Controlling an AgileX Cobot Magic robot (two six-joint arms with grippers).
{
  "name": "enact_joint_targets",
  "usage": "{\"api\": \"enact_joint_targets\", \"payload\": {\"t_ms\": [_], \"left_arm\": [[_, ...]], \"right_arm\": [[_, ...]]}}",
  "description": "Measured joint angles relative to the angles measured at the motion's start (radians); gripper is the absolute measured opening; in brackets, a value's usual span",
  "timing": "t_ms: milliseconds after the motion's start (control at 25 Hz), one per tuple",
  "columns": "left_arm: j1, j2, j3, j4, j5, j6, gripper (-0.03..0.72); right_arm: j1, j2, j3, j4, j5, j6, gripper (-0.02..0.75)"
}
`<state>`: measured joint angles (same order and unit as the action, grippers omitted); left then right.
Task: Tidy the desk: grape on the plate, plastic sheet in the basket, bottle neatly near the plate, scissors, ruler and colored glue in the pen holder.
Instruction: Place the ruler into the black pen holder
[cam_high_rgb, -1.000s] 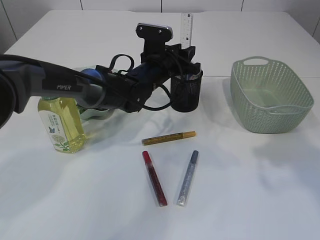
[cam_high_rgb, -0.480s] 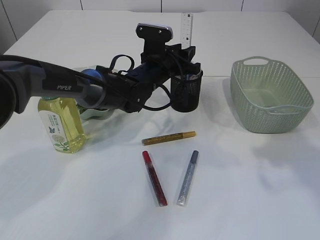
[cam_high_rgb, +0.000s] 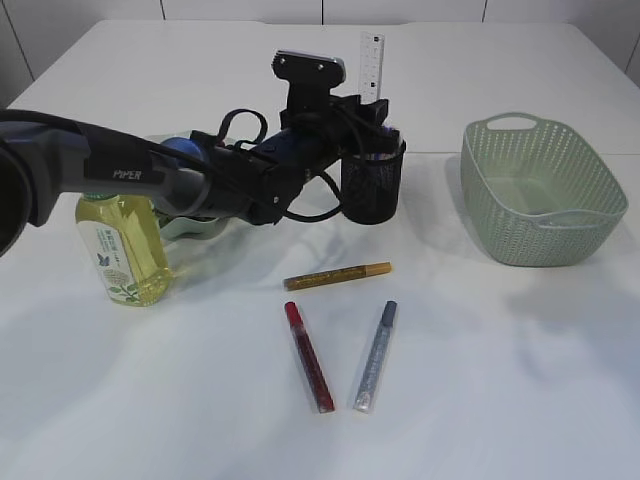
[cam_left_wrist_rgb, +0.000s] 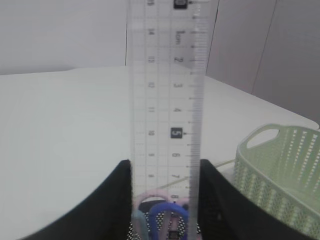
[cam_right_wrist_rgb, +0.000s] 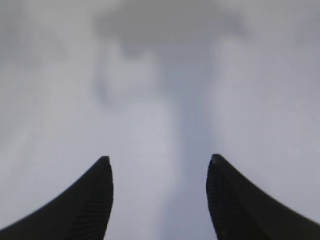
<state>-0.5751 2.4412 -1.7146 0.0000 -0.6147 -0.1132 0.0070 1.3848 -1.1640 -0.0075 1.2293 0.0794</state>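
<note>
Ruler (cam_left_wrist_rgb: 167, 100), stiff, thin and light, stands in our pen holder (cam_high_rgb: 372, 186); left gripper (cam_left_wrist_rgb: 165, 200) clasps its edges; right gripper (cam_right_wrist_rgb: 159, 195) gapes.

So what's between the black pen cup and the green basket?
Nothing: in the exterior view, only bare white table lies between the pen holder and the basket.

Bright, even light — soft shadows on the white table (cam_high_rgb: 500, 380); right wrist view blurred, left slightly soft.
</note>
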Motion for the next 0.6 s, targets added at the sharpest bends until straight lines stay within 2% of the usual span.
{"api": "enact_joint_targets", "payload": {"t_ms": [600], "left_arm": [[0.008, -0.01, 0.0, 0.0, 0.031, 0.0, 0.349]], "right_arm": [[0.0, 0.0, 0.0, 0.0, 0.0, 0.0, 0.471]]}}
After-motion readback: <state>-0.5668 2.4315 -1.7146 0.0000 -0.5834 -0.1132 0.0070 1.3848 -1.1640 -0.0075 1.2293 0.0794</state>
